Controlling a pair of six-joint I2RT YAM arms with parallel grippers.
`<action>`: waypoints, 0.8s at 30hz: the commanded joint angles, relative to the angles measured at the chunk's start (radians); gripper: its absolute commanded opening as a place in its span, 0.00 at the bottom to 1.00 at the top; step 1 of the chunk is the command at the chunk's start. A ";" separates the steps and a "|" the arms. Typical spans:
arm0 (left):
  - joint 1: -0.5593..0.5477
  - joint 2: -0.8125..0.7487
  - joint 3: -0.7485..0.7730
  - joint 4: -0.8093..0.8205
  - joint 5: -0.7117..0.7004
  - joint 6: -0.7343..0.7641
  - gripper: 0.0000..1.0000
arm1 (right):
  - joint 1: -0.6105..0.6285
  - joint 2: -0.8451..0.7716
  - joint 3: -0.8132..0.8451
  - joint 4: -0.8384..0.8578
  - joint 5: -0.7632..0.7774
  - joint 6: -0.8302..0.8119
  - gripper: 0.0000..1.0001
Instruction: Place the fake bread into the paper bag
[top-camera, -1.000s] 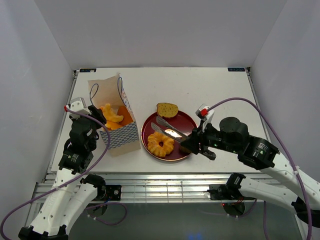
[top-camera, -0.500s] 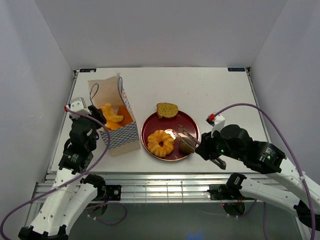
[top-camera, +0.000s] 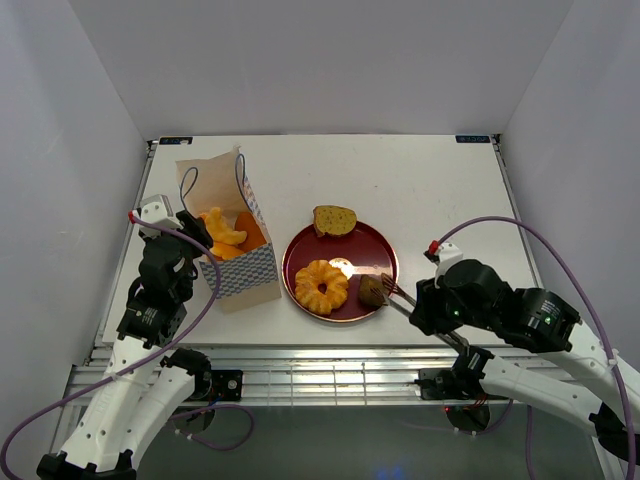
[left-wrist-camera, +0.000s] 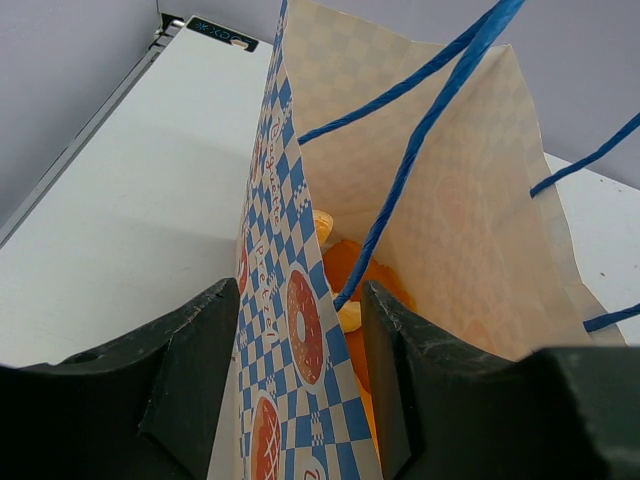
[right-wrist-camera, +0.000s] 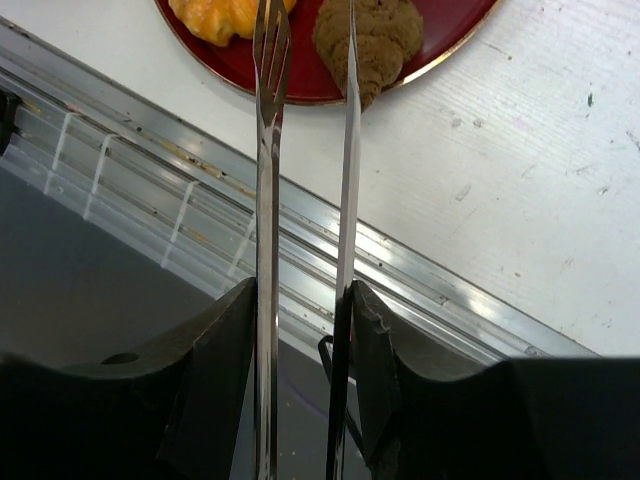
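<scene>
Left gripper (left-wrist-camera: 300, 290) stands part open around the left wall of the small upright cream paper bag (top-camera: 245, 270) with the blue-and-white checkered band. One finger sits outside and one inside, keeping the mouth open at the left of the white table (top-camera: 420, 180). Neither gripper nor bag has shifted over the past second. Inside the bag lie several glossy orange pastries (top-camera: 228, 236), so part of the fake bread is already packed.

Right of the bag sits the round dark-red plate (top-camera: 362, 245). It carries three pieces yet to go: a golden-brown bread slice (top-camera: 334, 219) on its far rim, an orange ring-shaped pastry (top-camera: 321, 286) at its near left, and a small dark-brown chunk (top-camera: 373, 291) at its near right edge.

Further right, the right gripper (right-wrist-camera: 302, 295) is closed around a pair of slim metal tongs (right-wrist-camera: 266, 150) with one fork-shaped arm. A second ago the tongs reached across the middle of the plate. The arm has since drawn back to the near right, and the tips now sit at the dark-brown chunk, one arm lying over it and the forked one between it and the ring. The tips stand apart and nothing is lifted. I judge this a re-aim: the chunk looks like the next pick, and it needs a squeeze before any carry left to the bag.
</scene>
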 joint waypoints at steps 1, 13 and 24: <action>-0.005 -0.003 0.009 -0.016 0.010 0.007 0.62 | 0.005 -0.010 0.037 -0.057 -0.001 0.030 0.47; -0.005 -0.003 0.008 -0.015 0.015 0.008 0.62 | 0.004 -0.014 0.022 -0.092 -0.007 0.048 0.50; -0.005 -0.007 0.008 -0.015 0.016 0.008 0.62 | 0.004 -0.007 -0.006 -0.086 -0.027 0.053 0.51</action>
